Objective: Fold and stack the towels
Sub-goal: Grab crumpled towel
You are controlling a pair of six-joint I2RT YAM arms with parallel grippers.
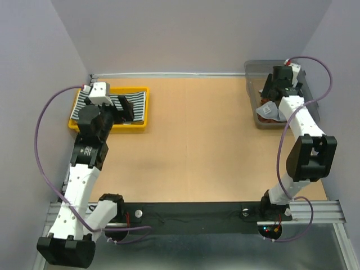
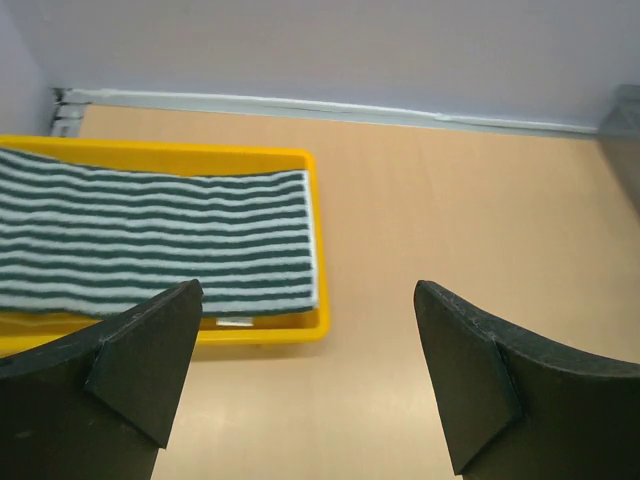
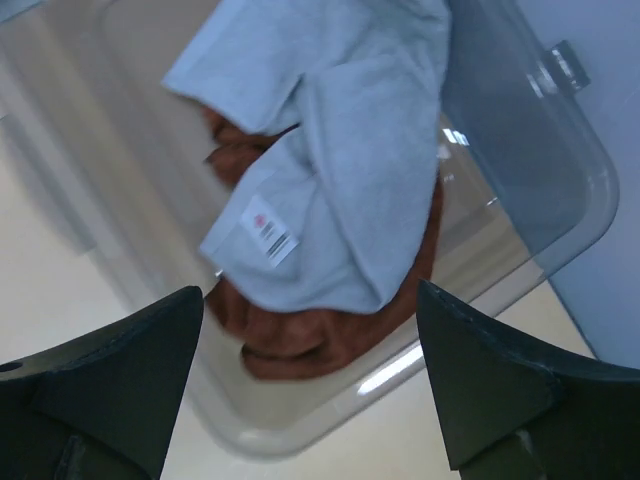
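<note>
A folded black-and-white striped towel (image 2: 160, 240) lies flat in the yellow tray (image 2: 315, 250) at the table's far left (image 1: 140, 93). My left gripper (image 2: 305, 385) hovers open and empty just off the tray's near right corner. A crumpled grey towel (image 3: 330, 170) with a white label lies on a rust-brown towel (image 3: 300, 335) inside the clear bin (image 3: 540, 210) at the far right. My right gripper (image 3: 310, 385) hangs open above these two, holding nothing; in the top view it (image 1: 275, 90) is over the bin (image 1: 256, 67).
Bare tan tabletop (image 1: 197, 135) stretches between tray and bin. Walls close in on the back and both sides. A white strip runs along the far table edge (image 2: 400, 112). A purple cable (image 1: 42, 129) loops beside the left arm.
</note>
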